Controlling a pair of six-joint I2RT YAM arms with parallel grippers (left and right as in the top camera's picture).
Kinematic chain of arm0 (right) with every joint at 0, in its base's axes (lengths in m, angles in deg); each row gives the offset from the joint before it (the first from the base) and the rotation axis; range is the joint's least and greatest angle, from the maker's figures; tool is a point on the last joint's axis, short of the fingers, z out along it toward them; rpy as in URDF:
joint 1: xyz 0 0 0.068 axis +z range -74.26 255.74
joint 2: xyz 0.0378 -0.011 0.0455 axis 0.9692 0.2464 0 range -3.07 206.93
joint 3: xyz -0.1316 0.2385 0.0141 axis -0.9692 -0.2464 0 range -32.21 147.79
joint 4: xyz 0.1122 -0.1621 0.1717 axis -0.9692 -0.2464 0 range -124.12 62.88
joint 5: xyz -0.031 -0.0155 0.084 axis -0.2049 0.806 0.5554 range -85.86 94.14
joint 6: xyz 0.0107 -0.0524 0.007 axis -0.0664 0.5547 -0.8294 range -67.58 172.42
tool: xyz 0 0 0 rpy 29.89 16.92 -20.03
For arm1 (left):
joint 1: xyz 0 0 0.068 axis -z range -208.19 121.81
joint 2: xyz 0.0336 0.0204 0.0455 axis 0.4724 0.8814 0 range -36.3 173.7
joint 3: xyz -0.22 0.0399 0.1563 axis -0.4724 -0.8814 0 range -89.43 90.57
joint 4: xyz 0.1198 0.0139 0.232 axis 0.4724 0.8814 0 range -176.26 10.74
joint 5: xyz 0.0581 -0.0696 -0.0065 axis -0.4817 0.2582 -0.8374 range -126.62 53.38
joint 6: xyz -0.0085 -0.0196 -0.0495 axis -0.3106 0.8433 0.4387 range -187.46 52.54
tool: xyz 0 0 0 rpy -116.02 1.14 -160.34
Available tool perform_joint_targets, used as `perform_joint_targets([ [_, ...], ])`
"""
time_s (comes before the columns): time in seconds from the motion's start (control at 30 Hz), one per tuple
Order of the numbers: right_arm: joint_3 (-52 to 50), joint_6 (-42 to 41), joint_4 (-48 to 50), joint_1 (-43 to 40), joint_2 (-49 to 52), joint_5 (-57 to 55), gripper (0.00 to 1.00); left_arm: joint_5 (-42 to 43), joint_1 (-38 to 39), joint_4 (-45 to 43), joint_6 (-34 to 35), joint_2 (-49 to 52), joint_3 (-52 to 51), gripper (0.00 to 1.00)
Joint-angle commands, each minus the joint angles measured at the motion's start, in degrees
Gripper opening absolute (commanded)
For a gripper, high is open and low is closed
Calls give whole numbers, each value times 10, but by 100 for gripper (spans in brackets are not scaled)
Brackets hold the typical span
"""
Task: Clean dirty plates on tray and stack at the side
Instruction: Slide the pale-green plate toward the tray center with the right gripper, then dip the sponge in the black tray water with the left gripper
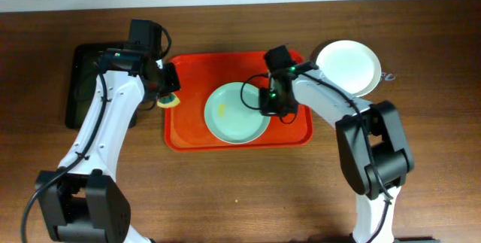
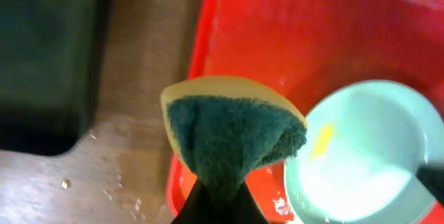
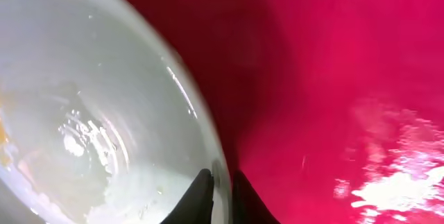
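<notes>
A pale mint-green plate (image 1: 237,113) with a small yellow smear lies on the red-orange tray (image 1: 188,134). My right gripper (image 1: 264,101) is shut on this plate's right rim; the right wrist view shows a finger on each side of the rim (image 3: 220,186). My left gripper (image 1: 167,86) is shut on a yellow sponge with a green scouring side (image 2: 232,130), held over the tray's left edge. The left wrist view shows the plate (image 2: 368,161) and its smear at the lower right. A white plate (image 1: 347,66) lies on the table right of the tray.
A black rectangular tray (image 1: 84,85) lies on the table left of the red-orange tray, partly under my left arm. Wet patches shine on the tray floor (image 3: 388,182) and on the wood (image 2: 118,182) near the tray's left edge.
</notes>
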Motion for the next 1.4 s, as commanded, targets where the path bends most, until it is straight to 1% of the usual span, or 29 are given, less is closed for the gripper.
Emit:
perform_joint_targets([
  [0.0,6,-22,11,30,5,-54,11,-56,-35,-54,2,-1,2,0],
  [0.03,6,-22,13,35,5,-54,10,-56,-57,-74,2,-1,2,0],
  [0.1,4,-21,24,42,5,-55,10,-56,-99,-109,2,4,2,0],
  [0.17,-11,-21,51,53,5,-59,10,-54,-143,-136,4,30,2,0],
  [0.23,-24,-21,71,55,5,-59,10,-54,-165,-161,4,71,2,0],
  [0.33,-26,-21,68,55,5,-59,9,-56,-198,-205,4,146,2,0],
  [0.47,-26,-21,73,55,5,-58,8,-42,-244,-234,4,179,2,6],
  [0.53,-26,-21,77,55,5,-56,8,-11,-245,-240,4,192,2,12],
  [0.57,-26,-21,77,55,5,-56,8,-4,-245,-241,4,207,2,24],
  [0.6,-26,-21,76,55,5,-54,8,-7,-245,-241,4,218,2,26],
  [0.67,-27,-21,76,55,5,-54,8,-9,-245,-240,3,221,2,39],
  [0.7,-27,-21,76,55,5,-54,8,-8,-246,-243,3,219,3,47],
  [0.73,-27,-21,76,55,5,-54,8,-9,-248,-243,1,219,6,52],
  [0.77,-27,-21,76,55,5,-54,8,-8,-250,-243,1,217,10,53],
  [0.93,-27,-21,77,55,5,-54,8,-9,-253,-242,2,195,23,54],
  [1.03,-27,-21,77,55,5,-55,8,-9,-253,-241,2,203,21,50],
  [1.13,-27,-21,77,55,5,-54,8,-17,-253,-241,2,223,20,48],
  [1.2,-27,-21,77,55,5,-54,8,-26,-257,-241,2,223,21,21],
  [1.23,-27,-21,77,55,5,-54,8,-25,-261,-234,2,223,21,16],
  [1.27,-27,-21,77,55,5,-54,8,-26,-263,-228,2,223,21,17],
  [1.33,-27,-21,77,55,5,-54,8,-25,-263,-219,2,223,21,31],
  [1.37,-27,-21,77,55,5,-54,8,-26,-263,-215,2,223,21,25],
])
